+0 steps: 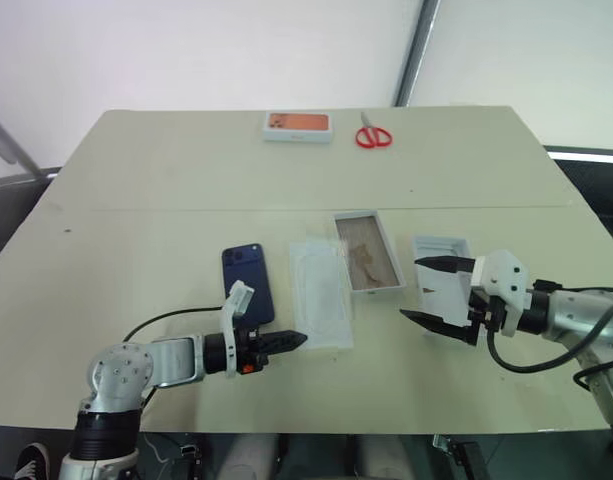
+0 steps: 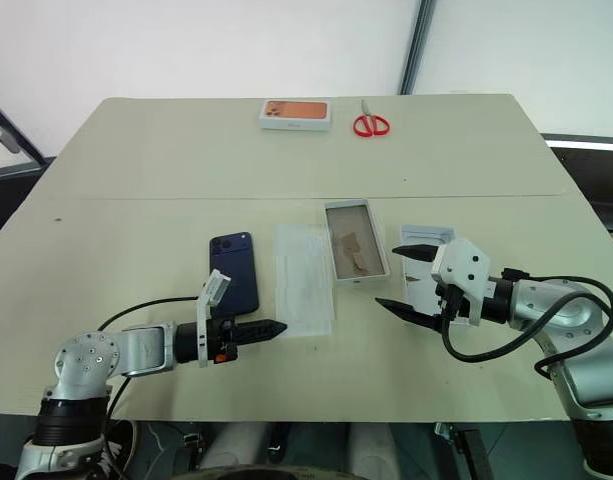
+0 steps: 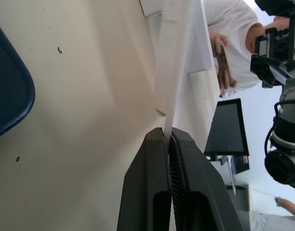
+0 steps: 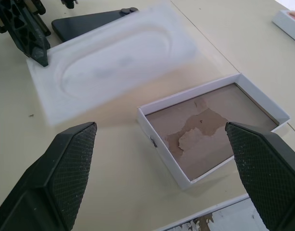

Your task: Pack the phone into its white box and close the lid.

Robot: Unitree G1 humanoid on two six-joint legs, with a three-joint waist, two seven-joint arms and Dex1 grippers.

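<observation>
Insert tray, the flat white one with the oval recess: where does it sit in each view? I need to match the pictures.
Left eye view: insert tray mid-table, between the phone and the white box.
Right eye view: insert tray in the same place.
Left wrist view: insert tray seen edge-on, its rim pinched in the left hand.
Right wrist view: insert tray beyond the white box, recess facing up.
Shared landmark: the dark blue phone beside it.

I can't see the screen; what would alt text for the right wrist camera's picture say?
An open white box with a torn brownish floor lies on a beige table, framed by the right gripper's two spread black fingers. Beyond it lies a white insert tray, the left gripper shut on its corner.
</observation>
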